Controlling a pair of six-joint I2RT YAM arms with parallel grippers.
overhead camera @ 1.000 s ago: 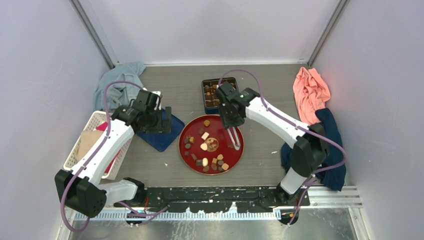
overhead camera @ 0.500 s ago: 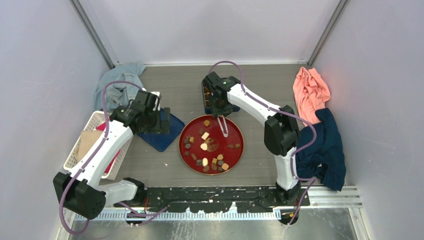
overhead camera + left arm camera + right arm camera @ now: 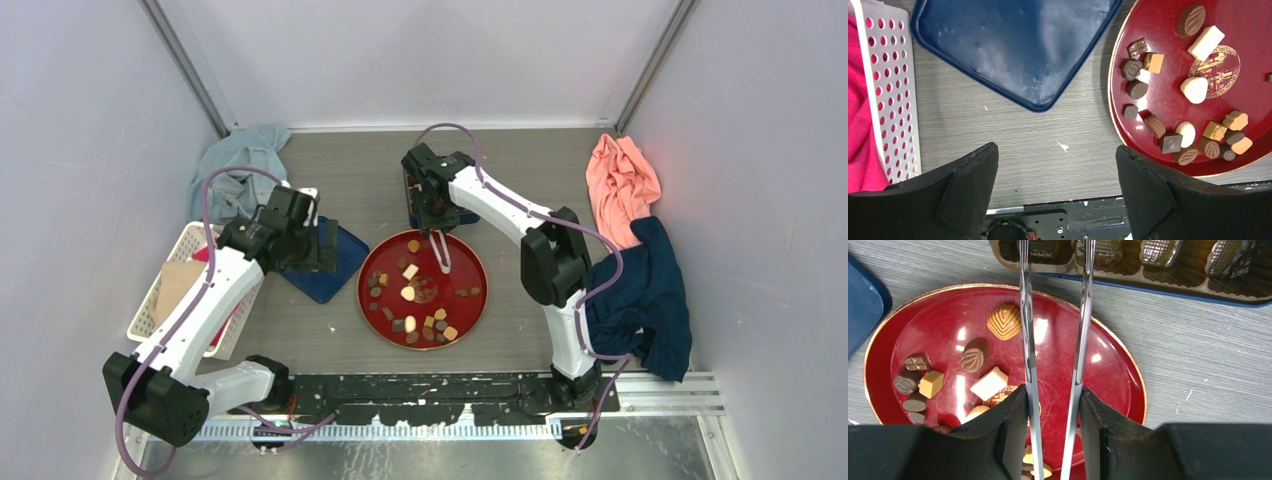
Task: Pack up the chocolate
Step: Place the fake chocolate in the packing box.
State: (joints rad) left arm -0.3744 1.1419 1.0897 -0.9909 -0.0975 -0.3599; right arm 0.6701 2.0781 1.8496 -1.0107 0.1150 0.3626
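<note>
My right hand (image 3: 1053, 395) is squeezed tight on the tongs (image 3: 1026, 340). Their thin tips reach over the box (image 3: 1148, 287) and past what I can see, so I cannot tell if a piece is pinched there. If one is, it could slip off the smooth metal and drop on the table (image 3: 1198, 350) - or the tips could bump the box rim and push it. My left hand (image 3: 1054, 155) hangs wide open, holding nothing, near the blue lid (image 3: 1013, 45). Most of the chocolate (image 3: 1004, 321) sits on the red plate (image 3: 1103, 370) - a few pieces fill pockets in the box. The white basket (image 3: 890, 90) holds a pink cloth (image 3: 858, 100).
</note>
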